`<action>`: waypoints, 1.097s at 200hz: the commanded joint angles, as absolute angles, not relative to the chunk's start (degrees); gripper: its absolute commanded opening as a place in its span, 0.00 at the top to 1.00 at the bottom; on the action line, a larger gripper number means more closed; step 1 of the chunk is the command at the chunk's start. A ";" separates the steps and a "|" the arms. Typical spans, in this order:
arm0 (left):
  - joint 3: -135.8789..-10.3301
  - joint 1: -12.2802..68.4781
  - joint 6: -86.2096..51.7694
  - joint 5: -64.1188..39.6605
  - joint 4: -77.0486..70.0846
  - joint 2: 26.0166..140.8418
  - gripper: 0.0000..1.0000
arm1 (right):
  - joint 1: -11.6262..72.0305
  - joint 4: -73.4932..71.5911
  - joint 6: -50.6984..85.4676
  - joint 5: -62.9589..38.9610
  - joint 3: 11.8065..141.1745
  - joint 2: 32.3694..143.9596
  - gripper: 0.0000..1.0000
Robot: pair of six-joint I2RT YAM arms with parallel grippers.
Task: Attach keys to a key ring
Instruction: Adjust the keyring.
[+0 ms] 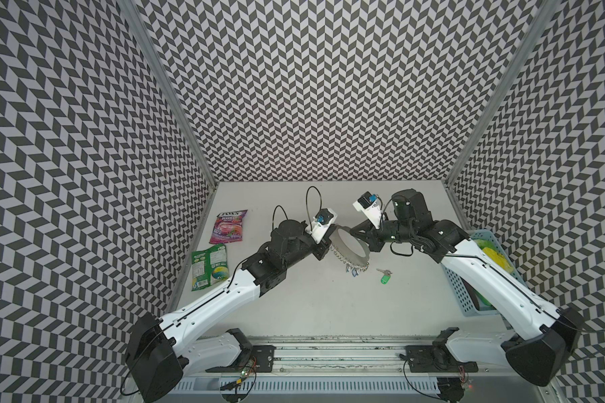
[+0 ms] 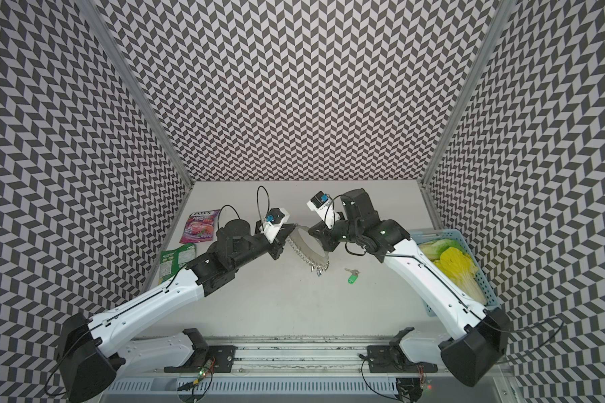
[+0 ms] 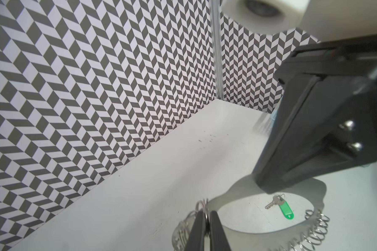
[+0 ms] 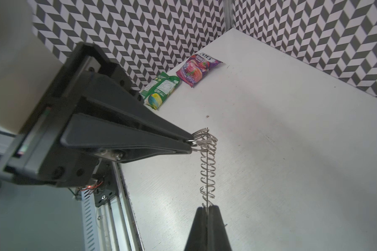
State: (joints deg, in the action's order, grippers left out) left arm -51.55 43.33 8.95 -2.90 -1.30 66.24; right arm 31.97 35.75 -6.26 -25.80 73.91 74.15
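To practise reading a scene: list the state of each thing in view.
Left gripper: shut on one wire ring of the key ring.
Right gripper: shut on the key ring's plate.
Key ring: held above the table.
Green key: lying loose on the table.
Blue keys: hanging on the key ring.
Bags: lying flat.
Basket: partly filled.

2 top views: high, looking down. Wrist views: close, share key ring [image 4: 205,139].

The left arm [image 2: 154,300] hides part of the green snack bag [image 2: 174,258]; the left wrist view cuts off the key ring [image 3: 270,241], perhaps half.
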 commanded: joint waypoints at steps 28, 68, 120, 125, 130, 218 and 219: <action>-50.73 42.80 7.82 -2.80 1.64 65.02 0.85 | 31.49 29.88 -9.11 -24.36 74.74 71.70 1.00; -50.98 43.11 8.63 1.09 0.98 64.66 0.83 | 31.55 30.57 -10.78 -23.09 73.68 71.32 1.00; -51.86 46.82 16.40 9.89 0.61 63.84 0.66 | 31.73 30.63 -12.13 -20.52 72.13 71.52 1.00; -52.26 46.85 16.77 10.01 0.98 64.09 0.65 | 31.73 30.51 -12.25 -20.47 72.16 71.55 1.00; -52.65 46.93 17.11 10.02 1.32 64.44 0.65 | 31.78 30.50 -12.30 -20.39 72.10 71.64 1.00; -56.23 48.03 19.18 10.56 1.07 70.61 0.61 | 32.07 29.88 -13.52 -17.78 72.71 72.11 1.00; -56.29 48.05 19.17 10.51 1.02 70.64 0.61 | 32.12 29.88 -13.53 -17.72 72.74 72.14 1.00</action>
State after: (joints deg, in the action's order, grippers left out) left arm -53.82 47.66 18.44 9.93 1.87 69.95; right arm 31.70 34.20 -12.53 -19.18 72.01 72.60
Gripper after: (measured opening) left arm 0.380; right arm 0.048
